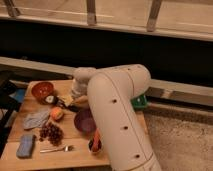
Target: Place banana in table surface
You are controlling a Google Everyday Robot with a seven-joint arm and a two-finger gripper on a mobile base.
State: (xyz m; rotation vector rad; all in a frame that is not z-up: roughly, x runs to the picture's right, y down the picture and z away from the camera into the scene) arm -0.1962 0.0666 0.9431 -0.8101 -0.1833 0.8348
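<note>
**Lay the banana flat on bare wood**

The red bowl [42,90] at far left shows no clear contents. Just right of it the gripper [64,104] hangs low over the table [77,156], fingers pressed together. The banana [80,101] lies at its tip; whether it is pinched I cannot tell. It is best lowered onto bare slats, clear of the seemingly empty purple bowl [84,121].

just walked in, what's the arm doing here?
The robot's arm reaches over the wooden table, its gripper shut, low between the red bowl and the purple bowl. It seems to hold the banana close to the tabletop; whether the fruit touches the wood is unclear.
</note>
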